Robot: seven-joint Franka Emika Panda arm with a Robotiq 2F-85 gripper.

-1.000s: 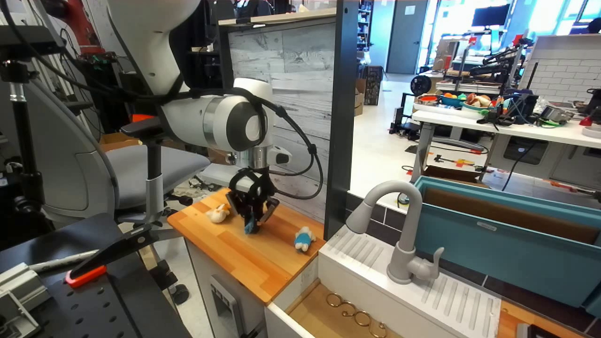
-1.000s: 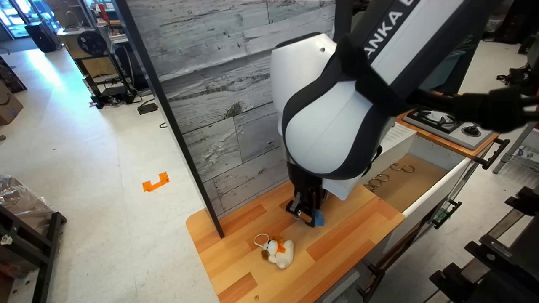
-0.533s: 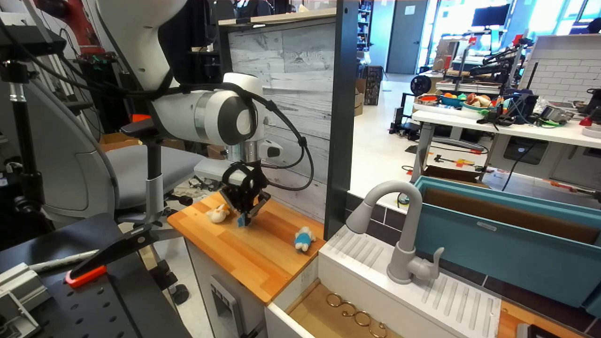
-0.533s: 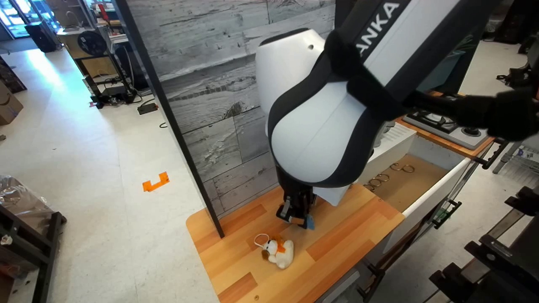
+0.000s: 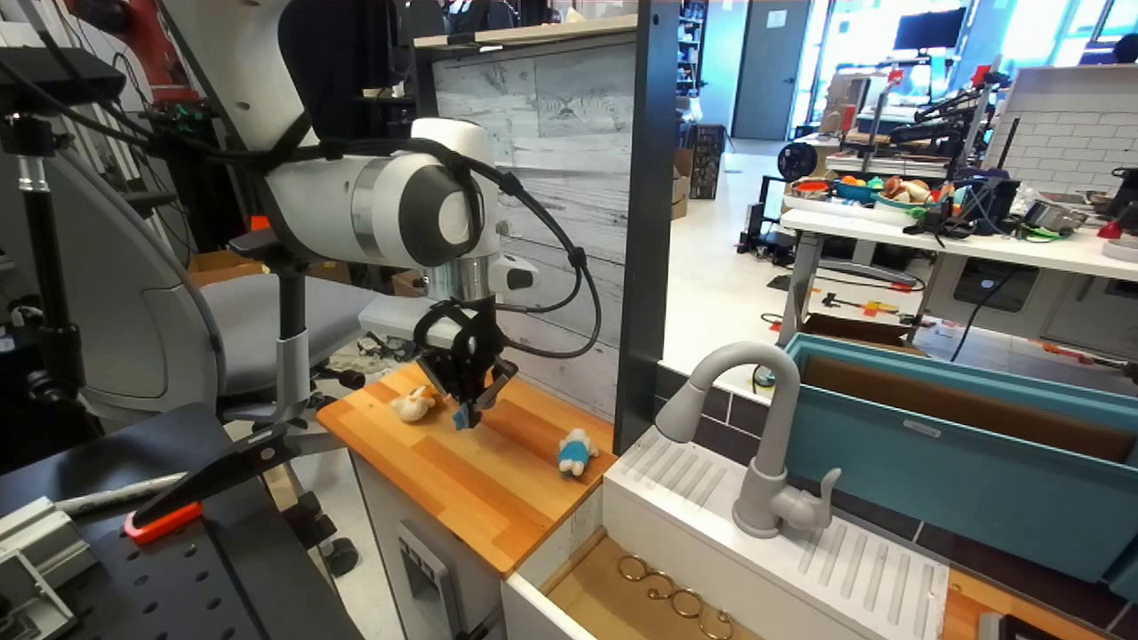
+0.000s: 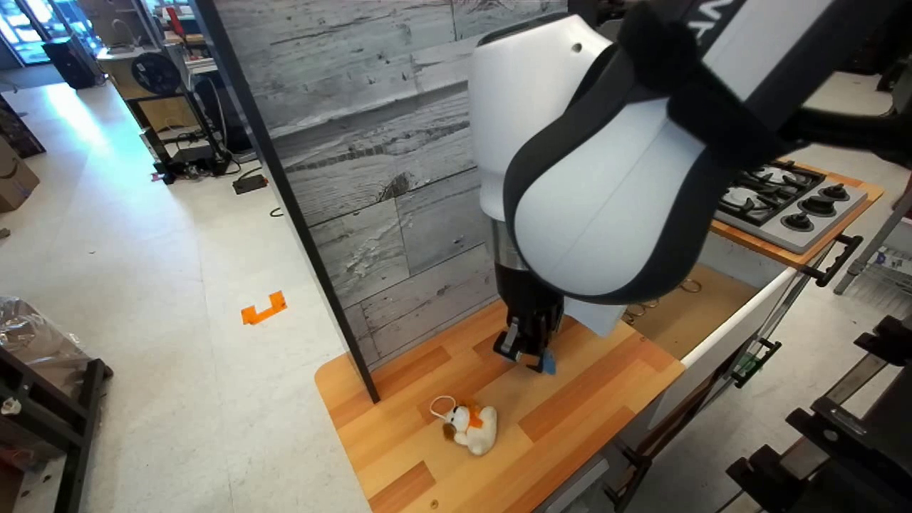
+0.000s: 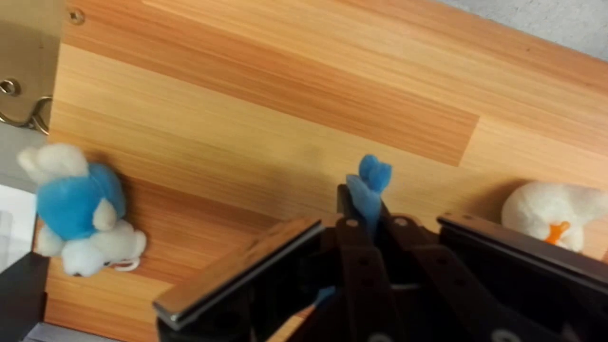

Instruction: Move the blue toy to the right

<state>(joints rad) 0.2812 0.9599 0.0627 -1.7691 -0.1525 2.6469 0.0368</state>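
Where the fingers of the hand (image 7: 364,202) nearly meet, the blue toy (image 7: 368,190) is pinched between them, poking past the tips; whether it touches the worktop (image 7: 213,128) below cannot be told. The hand points downward; left of it, in the wrist view, lies a white toy (image 7: 71,204) in blue. Above it, white lettering (image 6: 711,16) on the arm (image 6: 598,199) shows only in part. Well right of the hand, in an exterior view, a teal bin (image 5: 960,471) bears a label (image 5: 921,428) too small to read.
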